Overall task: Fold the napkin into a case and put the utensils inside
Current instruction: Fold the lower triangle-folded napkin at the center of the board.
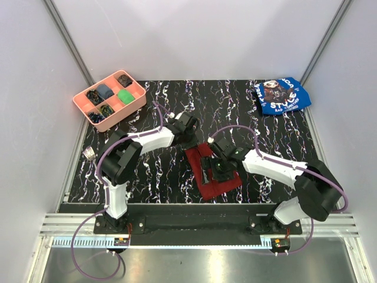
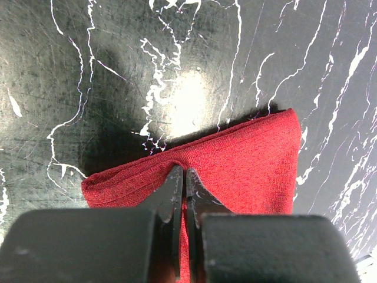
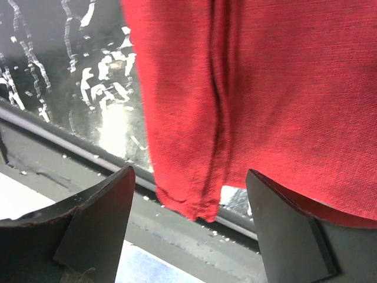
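Black marbled counter, white walls. Maroon napkin lies partly folded at centre, near the front edge. Left pincer pressed together, pinching its far fold. Right pincer spread over the near hem. Best to grip the hem squarely and keep the layers aligned.

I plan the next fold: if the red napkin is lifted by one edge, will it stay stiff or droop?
Probably floppy: the napkin puckers where the left end effector pinches it. Likely light, being thin layers. Its weave should resist slipping.
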Robot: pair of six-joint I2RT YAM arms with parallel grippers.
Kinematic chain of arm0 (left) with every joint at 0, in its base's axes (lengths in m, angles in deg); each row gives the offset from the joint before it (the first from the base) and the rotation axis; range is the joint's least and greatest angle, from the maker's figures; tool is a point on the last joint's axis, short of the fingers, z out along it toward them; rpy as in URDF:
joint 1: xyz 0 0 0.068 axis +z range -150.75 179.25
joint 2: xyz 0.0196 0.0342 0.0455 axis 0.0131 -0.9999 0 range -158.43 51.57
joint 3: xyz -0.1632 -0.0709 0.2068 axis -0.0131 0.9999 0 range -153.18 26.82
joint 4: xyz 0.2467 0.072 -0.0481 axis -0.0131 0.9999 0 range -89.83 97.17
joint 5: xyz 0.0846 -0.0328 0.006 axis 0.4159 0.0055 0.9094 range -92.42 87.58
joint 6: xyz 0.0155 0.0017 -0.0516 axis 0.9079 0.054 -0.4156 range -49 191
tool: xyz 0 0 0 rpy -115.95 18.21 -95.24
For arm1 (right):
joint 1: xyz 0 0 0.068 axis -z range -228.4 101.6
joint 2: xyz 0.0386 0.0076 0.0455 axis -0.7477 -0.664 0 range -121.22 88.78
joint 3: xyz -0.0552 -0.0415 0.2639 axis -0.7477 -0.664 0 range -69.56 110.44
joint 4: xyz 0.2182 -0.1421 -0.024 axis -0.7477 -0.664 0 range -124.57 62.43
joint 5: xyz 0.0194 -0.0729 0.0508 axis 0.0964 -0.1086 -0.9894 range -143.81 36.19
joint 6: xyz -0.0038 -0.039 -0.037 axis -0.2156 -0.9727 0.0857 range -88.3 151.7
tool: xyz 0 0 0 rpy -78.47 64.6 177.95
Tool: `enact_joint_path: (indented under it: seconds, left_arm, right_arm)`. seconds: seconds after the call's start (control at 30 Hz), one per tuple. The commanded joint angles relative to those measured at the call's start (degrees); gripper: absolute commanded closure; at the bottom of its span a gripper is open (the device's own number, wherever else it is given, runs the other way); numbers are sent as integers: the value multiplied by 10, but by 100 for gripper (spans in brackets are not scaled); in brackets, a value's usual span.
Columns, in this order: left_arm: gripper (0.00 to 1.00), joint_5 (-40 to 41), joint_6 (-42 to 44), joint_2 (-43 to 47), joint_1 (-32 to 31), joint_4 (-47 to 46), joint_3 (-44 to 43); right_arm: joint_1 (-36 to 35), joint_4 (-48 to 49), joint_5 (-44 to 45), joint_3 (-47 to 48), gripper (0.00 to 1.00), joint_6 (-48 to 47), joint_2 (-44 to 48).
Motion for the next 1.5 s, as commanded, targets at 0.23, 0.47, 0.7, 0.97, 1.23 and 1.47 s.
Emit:
enact_joint_path:
  seconds: [0.23, 0.47, 0.7, 0.97, 1.23, 1.47]
  left_arm:
    - [100, 3, -6, 45, -2, -15, -3]
    - [100, 18, -20, 68, -3, -17, -3]
    - [100, 2, -21, 21, -7, -10, -41]
    - [100, 16, -22, 4, -21, -37, -54]
    - [100, 14, -21, -21, -36, -46, -74]
    - [100, 21, -4, -35, -49, -55, -85]
  right_arm:
    - [33, 104, -99, -70, 38, -4, -9]
    - [34, 116, -120, -78, 85, 7, 18]
    - [72, 103, -119, -105, 99, 0, 42]
    - [77, 105, -95, -133, 100, -3, 15]
    - [79, 110, -66, -140, 100, 25, -10]
    - [79, 115, -52, -148, 97, 45, -26]
